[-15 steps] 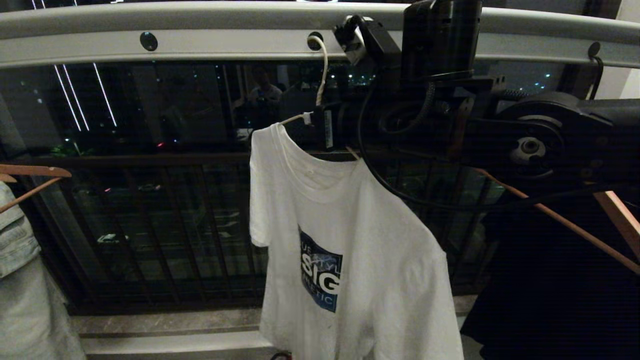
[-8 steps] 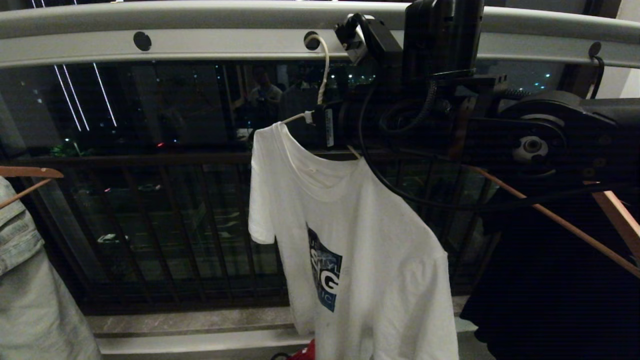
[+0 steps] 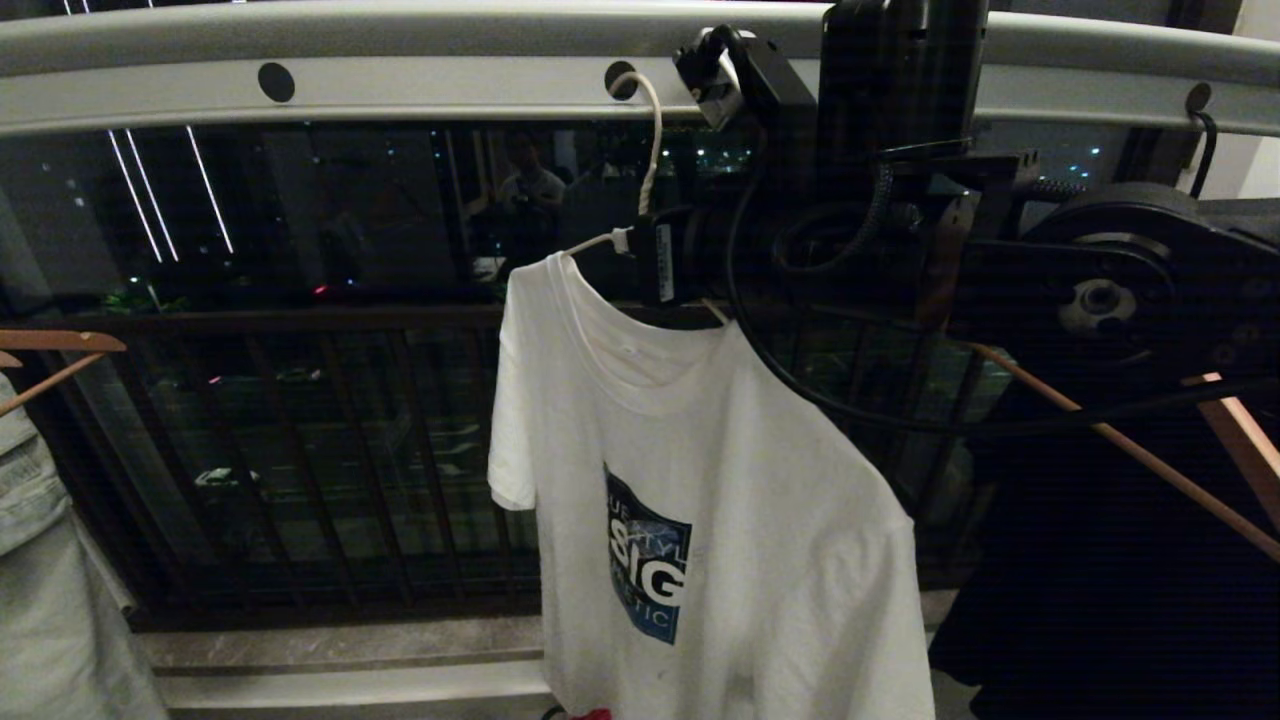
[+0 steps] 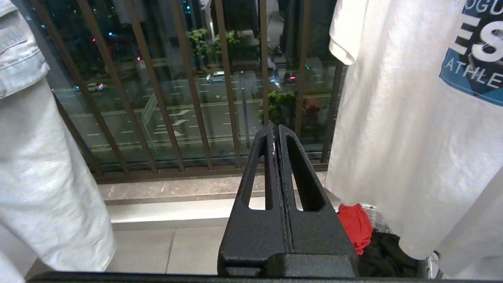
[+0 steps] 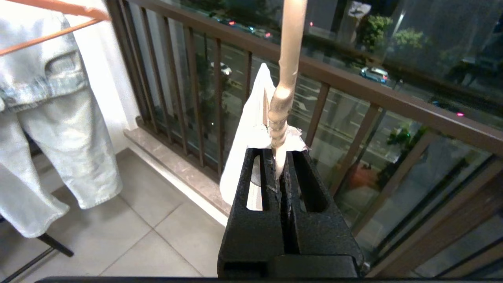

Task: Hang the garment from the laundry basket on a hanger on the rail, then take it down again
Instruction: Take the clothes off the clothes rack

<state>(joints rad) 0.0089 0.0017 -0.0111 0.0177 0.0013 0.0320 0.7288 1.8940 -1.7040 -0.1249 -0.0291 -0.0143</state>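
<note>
The garment (image 3: 700, 480), a white T-shirt with a blue chest graphic, hangs on the thin white hanger (image 3: 652, 140). The hanger's hook sits at a round hole of the pale grey rail (image 3: 400, 70). My right gripper (image 3: 650, 262) is up under the rail, shut on the hanger's twisted neck (image 5: 279, 118) just above the shirt collar (image 5: 251, 137). My left gripper (image 4: 276, 131) is low and to the left of the shirt (image 4: 393, 118), shut on nothing. Under the shirt's hem shows part of the laundry basket (image 4: 375, 218), holding a red cloth (image 4: 355, 226) and a black garment (image 4: 389, 255).
Pale denim jeans (image 3: 40, 560) hang on a wooden hanger at the left. A black garment (image 3: 1100, 560) on another wooden hanger (image 3: 1130, 445) hangs close on the right, behind my right arm. The dark balcony railing (image 3: 300, 450) and a stone kerb (image 4: 157, 192) stand beyond.
The shirt has swung and twisted a little on the hanger while the whole view shifted slightly. The right gripper keeps its grip on the neck; the hook stays at its hole.
</note>
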